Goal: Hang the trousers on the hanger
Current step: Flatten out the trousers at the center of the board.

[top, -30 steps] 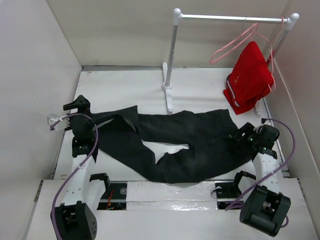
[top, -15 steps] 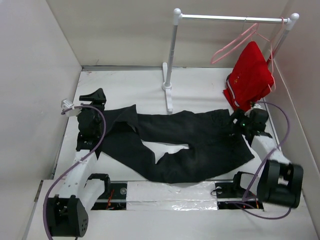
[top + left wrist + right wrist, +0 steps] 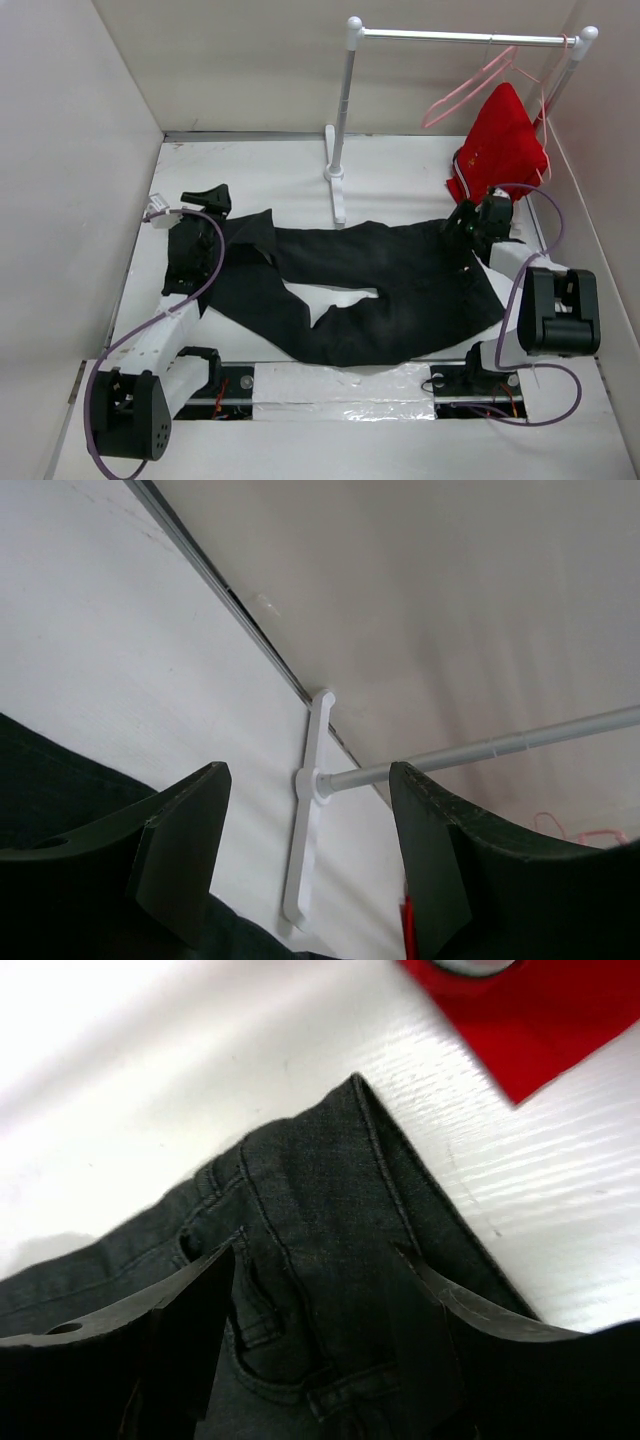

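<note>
Top view: black trousers (image 3: 370, 290) lie limp across the table (image 3: 250, 170), waist right, legs left, one cuff folded over. The thin pink hanger (image 3: 465, 92) hangs on the rail (image 3: 450, 37) at far right, just beside the red garment (image 3: 500, 150). Left gripper (image 3: 215, 192) is over the cuff end, right gripper (image 3: 462, 225) at the waist. Left wrist: jaws spread, nothing between; dark cloth below. Right wrist: fingers apart over a stitched, denim-like waistband, not pinching. Risks: catching one layer only, so heavy cloth sags or slides off slick wire; reaching for the hanger may snag the red garment.
</note>
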Robot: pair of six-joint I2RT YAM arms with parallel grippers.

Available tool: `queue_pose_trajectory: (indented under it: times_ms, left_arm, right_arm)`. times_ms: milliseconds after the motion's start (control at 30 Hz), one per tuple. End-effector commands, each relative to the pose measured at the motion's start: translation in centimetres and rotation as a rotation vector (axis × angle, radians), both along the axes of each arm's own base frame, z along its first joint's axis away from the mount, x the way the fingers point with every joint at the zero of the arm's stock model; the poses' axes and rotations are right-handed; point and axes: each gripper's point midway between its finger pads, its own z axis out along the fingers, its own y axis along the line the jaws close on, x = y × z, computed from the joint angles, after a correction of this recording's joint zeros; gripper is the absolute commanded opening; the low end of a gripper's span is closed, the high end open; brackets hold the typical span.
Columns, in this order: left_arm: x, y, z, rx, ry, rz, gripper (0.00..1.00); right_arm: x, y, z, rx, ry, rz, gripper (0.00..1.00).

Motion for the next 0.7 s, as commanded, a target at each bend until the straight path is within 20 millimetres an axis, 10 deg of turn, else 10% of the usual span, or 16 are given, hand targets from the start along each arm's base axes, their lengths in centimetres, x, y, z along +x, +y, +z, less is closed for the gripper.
queue_pose_trajectory:
  times_ms: [0, 267, 500, 600, 667]
  left_arm:
    - [0.1, 0.2, 0.6, 0.044, -0.034, 0.018, 0.62]
    - [-0.7, 4.4, -3.9, 0.102, 0.139, 0.239, 0.65]
    - [-1.9, 6.1, -6.4, 0.127, 0.251, 0.334, 0.7]
    - [-1.7, 5.6, -8.0, 0.11, 0.304, 0.312, 0.71]
    - [-1.7, 5.5, -8.8, 0.105, 0.335, 0.305, 0.71]
  right_arm:
    - [1.5, -2.6, 4.5, -0.104, -0.136, -0.106, 0.69]
    - [3.9, -2.0, 0.9, -0.098, 0.067, 0.009, 0.71]
    - [4.6, 1.4, -1.1, 0.058, 0.12, 0.186, 0.3]
    - [5.0, 1.0, 0.2, 0.094, 0.056, 0.169, 0.01]
    - [4.3, -0.2, 2.1, 0.094, -0.016, 0.09, 0.0]
